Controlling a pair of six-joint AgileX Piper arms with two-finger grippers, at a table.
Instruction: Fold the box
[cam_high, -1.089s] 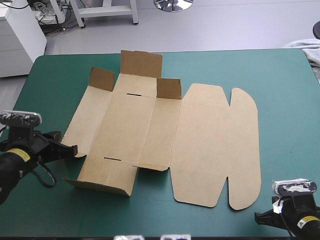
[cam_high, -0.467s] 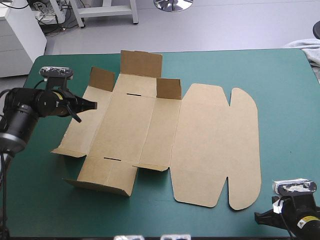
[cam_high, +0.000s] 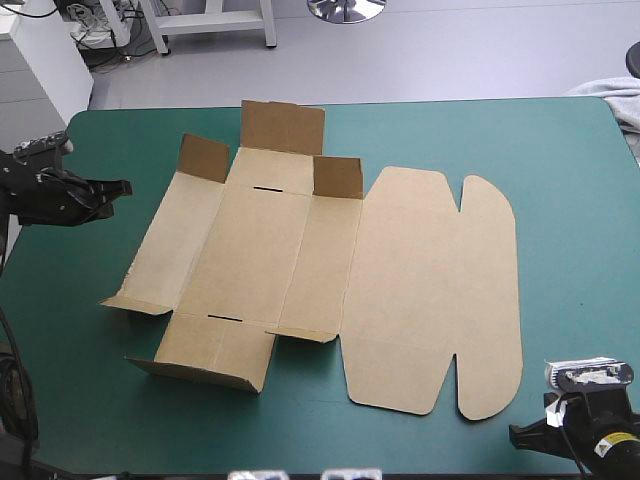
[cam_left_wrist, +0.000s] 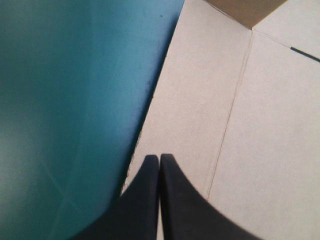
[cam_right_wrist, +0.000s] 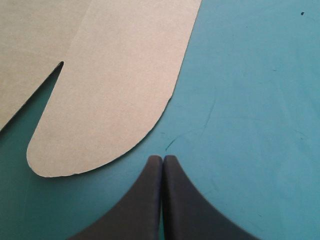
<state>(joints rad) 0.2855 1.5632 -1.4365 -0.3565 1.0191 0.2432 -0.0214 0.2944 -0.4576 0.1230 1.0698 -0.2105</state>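
Where it lies across the middle of the teal-green counter (cam_high: 570, 170), the box (cam_high: 250, 250) is seen as a cut sheet of brown board, largely flat and open. At its left side, the outer panel (cam_high: 175, 245) is laid flat, with a small flap (cam_high: 203, 157) raised at its far end. Beside it, the broad middle panel (cam_high: 250, 270) is marked by two dark slots (cam_high: 268, 187), one near each end; a tall flap (cam_high: 283, 127) is stood upright at its far edge and a wall (cam_high: 205, 362) is raised at its near edge. A narrower panel follows, with another upright flap (cam_high: 338, 177) at the far end. To the right, the lid (cam_high: 410, 280) is spread flat, and a rounded tab (cam_high: 490, 290) is set along its right side, parted from it by notches at both ends.

The left pincer (cam_high: 122, 187) is held to the left of the box, apart from it in the high view; its black fingers (cam_left_wrist: 142, 200) are pressed together into a single point, and nothing is gripped. In the left wrist view the outer panel's edge is seen just ahead of the tips. The right pincer (cam_high: 516, 433) is placed at the counter's near right corner, its fingers likewise closed tip to tip and empty. A strip of bare counter is left between its tips and the rounded tab's near end.
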